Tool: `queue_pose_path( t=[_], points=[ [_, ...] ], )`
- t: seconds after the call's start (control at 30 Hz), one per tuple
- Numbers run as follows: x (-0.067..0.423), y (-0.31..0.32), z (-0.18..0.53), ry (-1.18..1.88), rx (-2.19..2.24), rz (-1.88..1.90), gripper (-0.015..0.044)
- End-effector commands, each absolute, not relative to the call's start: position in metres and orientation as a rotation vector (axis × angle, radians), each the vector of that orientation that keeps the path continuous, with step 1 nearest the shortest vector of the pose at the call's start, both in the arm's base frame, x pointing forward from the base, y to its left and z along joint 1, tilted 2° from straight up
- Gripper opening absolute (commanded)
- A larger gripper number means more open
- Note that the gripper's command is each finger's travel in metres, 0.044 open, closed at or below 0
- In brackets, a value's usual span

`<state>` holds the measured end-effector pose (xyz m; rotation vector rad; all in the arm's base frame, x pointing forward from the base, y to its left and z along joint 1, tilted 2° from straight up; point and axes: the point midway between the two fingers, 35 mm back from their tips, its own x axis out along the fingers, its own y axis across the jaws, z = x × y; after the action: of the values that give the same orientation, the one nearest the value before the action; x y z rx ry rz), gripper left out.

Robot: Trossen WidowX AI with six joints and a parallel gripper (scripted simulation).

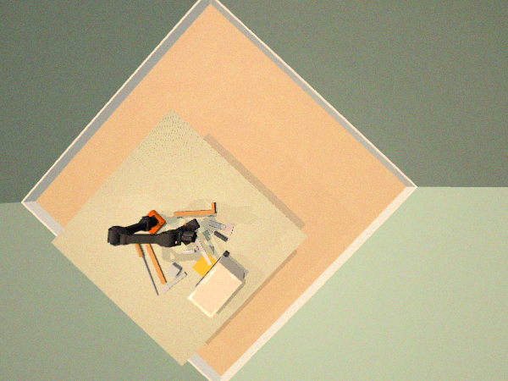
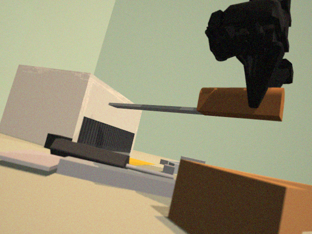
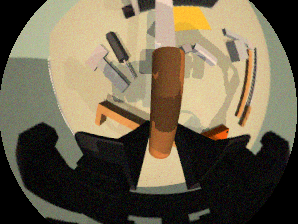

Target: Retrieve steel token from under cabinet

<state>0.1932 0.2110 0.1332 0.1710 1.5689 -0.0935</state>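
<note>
My gripper [image 2: 254, 102] [image 3: 161, 124] [image 1: 191, 227] is shut on the brown wooden handle [image 2: 229, 104] [image 3: 165, 92] of a scraper. I hold it level in the air, well above the table. Its flat grey blade points towards the pale cabinet [image 2: 47, 104] [image 1: 213, 289]. The cabinet's dark vent slots [image 2: 106, 135] face the yellow marked area [image 2: 139, 161] [image 3: 190, 18] [image 1: 202, 267] on the table. I do not see the steel token in any view.
A dark-handled screwdriver [image 2: 88, 153] lies beside a grey piece in front of the cabinet. A big orange block is close in the foreground. An orange L-shaped square [image 1: 199, 212], a long orange stick [image 1: 156, 263] and several small grey pieces [image 1: 220, 226] lie around the arm.
</note>
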Motion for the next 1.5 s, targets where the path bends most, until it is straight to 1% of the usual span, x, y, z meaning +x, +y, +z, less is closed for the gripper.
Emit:
queue_pose_path(
  t=[0.0,1.47],
  points=[
    [0.195,0.211,0.129,1.557,0.165,-0.086,0.0000],
    [0.197,0.215,0.057,1.557,0.162,-0.083,0.0000]
  ],
)
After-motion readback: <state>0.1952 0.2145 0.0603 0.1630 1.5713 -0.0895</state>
